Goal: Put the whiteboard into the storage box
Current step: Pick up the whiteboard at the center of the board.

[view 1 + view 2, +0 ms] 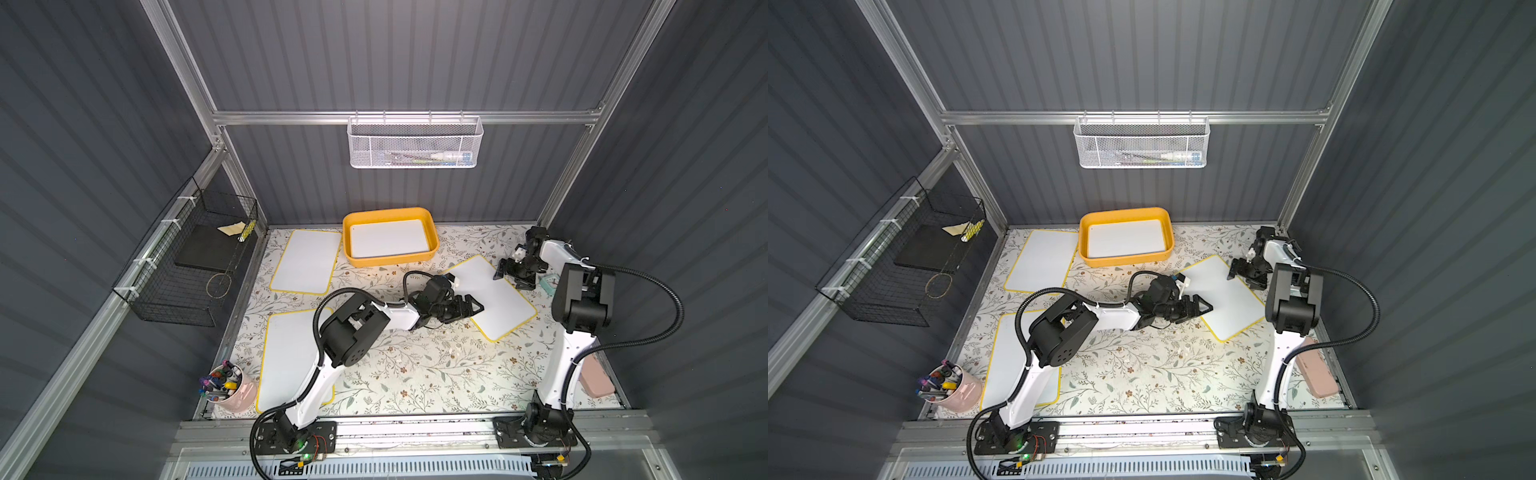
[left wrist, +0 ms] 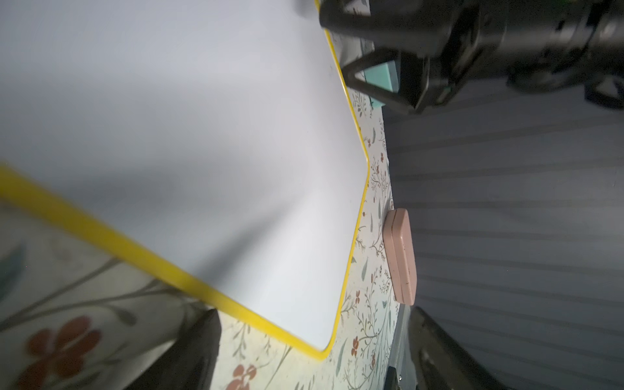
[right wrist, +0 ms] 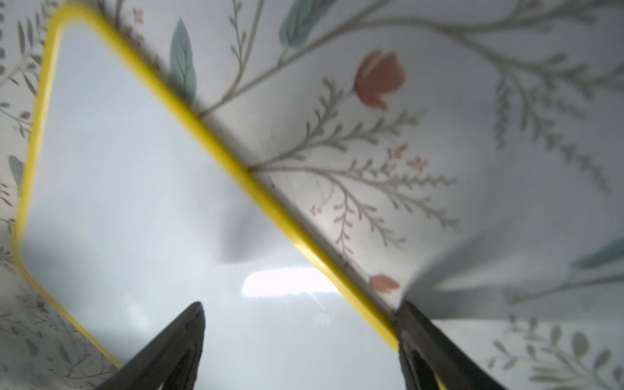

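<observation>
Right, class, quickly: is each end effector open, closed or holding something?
Left end effector: open, holding nothing, at the near-left long edge of the whiteboard.
Right end effector: open, holding nothing, straddling the same whiteboard's yellow edge.

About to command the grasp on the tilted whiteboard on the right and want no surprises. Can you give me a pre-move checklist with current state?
1. Left gripper jaws open: ok.
2. Right gripper jaws open: ok.
3. Grippers at opposite long edges of the tilted whiteboard: ok. Left is at the near-left edge, right at the far-right edge.
4. Right jaws straddling the yellow edge: ok.
5. Board gripped: not ok. It lies on the table, with neither gripper closed on it.
6. Storage box has room: ok. One whiteboard lies flat inside, and the walls rise above it.
</observation>
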Controlling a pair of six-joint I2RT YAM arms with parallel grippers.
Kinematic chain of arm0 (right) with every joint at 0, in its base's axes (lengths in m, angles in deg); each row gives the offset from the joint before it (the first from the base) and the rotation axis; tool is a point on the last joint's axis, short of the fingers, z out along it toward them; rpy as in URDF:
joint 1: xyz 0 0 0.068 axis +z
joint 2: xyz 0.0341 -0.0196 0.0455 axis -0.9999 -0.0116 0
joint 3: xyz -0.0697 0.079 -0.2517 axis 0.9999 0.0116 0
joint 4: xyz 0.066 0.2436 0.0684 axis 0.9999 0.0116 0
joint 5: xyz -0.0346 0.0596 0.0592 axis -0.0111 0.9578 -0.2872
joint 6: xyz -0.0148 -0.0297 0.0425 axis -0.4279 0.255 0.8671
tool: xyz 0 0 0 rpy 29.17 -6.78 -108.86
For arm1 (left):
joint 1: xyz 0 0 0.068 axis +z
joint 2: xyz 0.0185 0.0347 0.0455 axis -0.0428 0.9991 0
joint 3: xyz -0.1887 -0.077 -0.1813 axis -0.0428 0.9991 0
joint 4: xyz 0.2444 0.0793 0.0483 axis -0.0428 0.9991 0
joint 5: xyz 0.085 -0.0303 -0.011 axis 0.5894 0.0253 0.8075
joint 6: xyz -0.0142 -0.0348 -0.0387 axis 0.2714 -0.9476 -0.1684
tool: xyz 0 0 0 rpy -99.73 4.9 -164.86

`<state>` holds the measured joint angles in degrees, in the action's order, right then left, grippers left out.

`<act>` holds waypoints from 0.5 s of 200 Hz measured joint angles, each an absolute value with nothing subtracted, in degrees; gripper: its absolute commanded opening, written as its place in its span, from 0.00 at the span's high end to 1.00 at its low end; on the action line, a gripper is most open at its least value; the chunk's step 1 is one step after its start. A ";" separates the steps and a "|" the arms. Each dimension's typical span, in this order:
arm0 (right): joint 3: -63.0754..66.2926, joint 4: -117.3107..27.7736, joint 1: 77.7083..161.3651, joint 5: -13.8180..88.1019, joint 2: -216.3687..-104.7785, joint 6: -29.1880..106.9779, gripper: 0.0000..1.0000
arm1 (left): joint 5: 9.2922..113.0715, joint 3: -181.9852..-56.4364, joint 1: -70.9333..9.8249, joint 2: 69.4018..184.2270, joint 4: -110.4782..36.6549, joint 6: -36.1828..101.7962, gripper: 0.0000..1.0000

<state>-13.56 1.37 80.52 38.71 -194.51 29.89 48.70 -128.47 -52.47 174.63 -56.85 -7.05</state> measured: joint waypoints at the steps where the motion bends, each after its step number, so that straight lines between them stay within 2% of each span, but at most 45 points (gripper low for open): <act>1: -13.25 1.20 80.58 38.68 -194.32 29.91 0.12 | 48.72 -128.43 -52.39 174.60 -56.83 -7.01 0.12; 37: -0.18 -3.17 86.57 38.64 -185.79 31.53 0.12 | 51.00 -124.93 -46.64 171.65 -55.95 -5.52 0.12; 63: 5.70 -1.51 92.25 43.78 -181.57 33.15 0.12 | 56.24 -120.71 -43.38 168.55 -56.32 -3.86 0.12; 100: 9.20 -2.50 89.91 51.99 -179.63 36.14 0.11 | 58.91 -114.75 -43.86 166.12 -61.16 -3.10 0.12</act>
